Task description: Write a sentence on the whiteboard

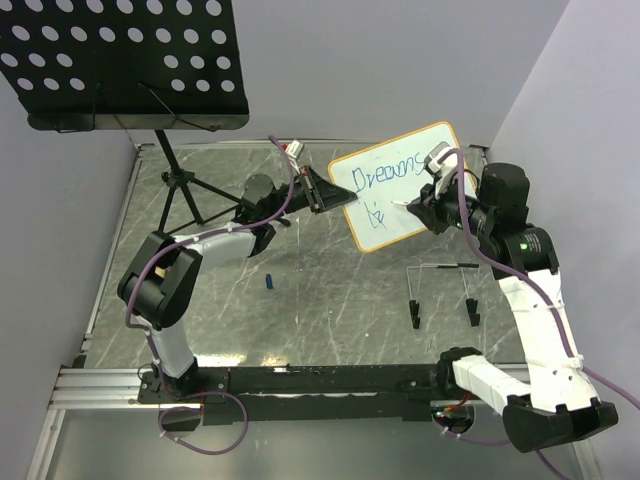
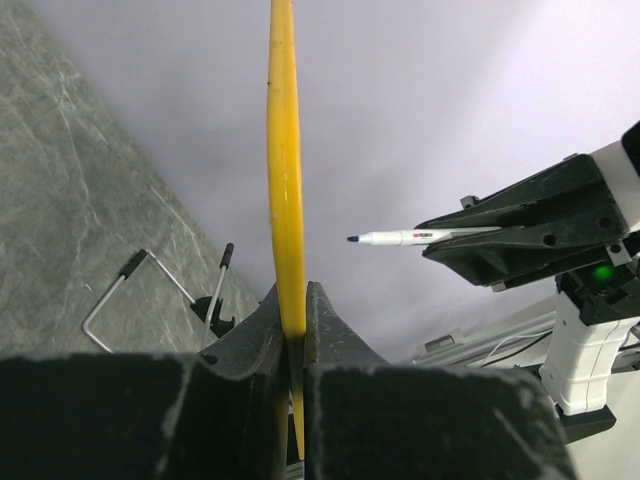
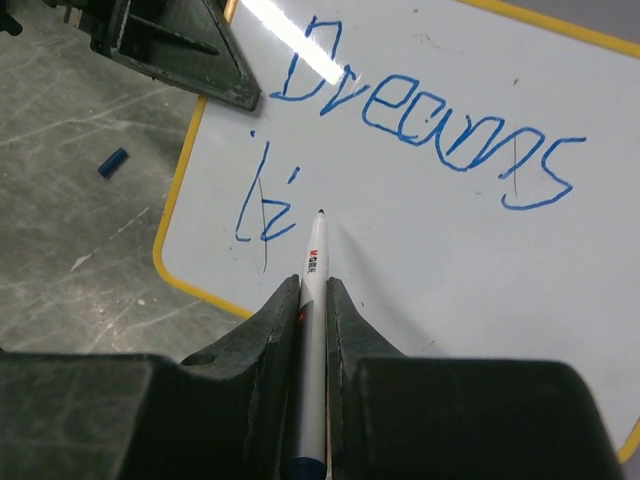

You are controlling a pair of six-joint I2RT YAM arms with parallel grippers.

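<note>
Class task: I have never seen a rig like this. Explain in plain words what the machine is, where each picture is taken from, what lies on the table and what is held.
Two robot arms are bolted to a table. One picture looks down from above; the others come from cameras on each wrist. The left gripper clamps the whiteboard by its edge, lifted. The right gripper holds a marker, tip near the blue writing, "Dreams" and "li". On the table: a blue cap, a wire stand.
</note>
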